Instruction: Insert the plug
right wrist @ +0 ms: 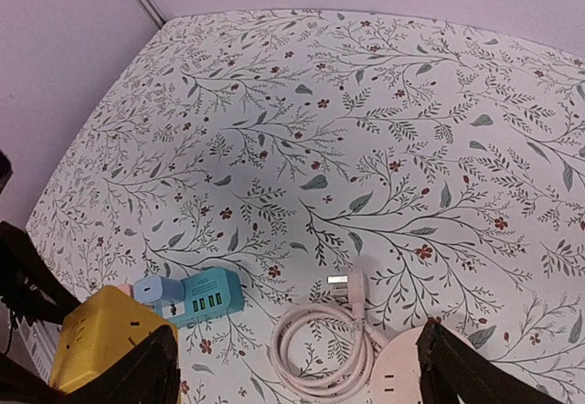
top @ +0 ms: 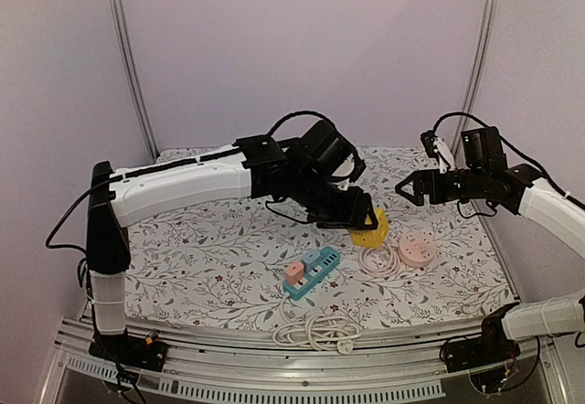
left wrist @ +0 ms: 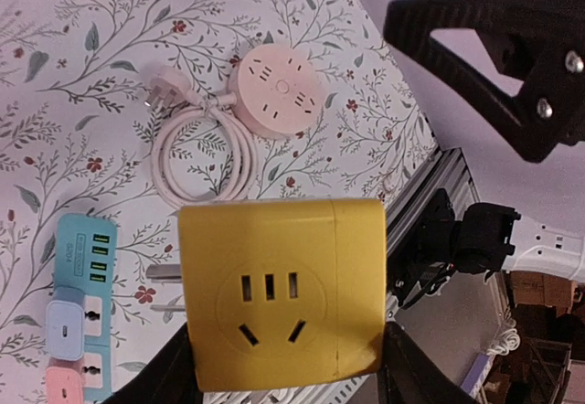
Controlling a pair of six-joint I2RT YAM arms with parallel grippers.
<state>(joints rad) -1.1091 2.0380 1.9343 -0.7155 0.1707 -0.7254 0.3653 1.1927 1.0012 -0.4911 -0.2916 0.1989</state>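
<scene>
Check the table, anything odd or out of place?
Nothing damaged or spilled. Only oddity: the yellow cube socket is off the table, clamped in the left gripper; the pink plug lies loose.

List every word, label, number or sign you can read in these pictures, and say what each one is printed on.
Nothing here can be read for certain.
teal power strip: a line of small print beside its green ports, too small and blurred to read.
yellow cube socket: no print visible on the face shown.
pink round socket: no print visible.
</scene>
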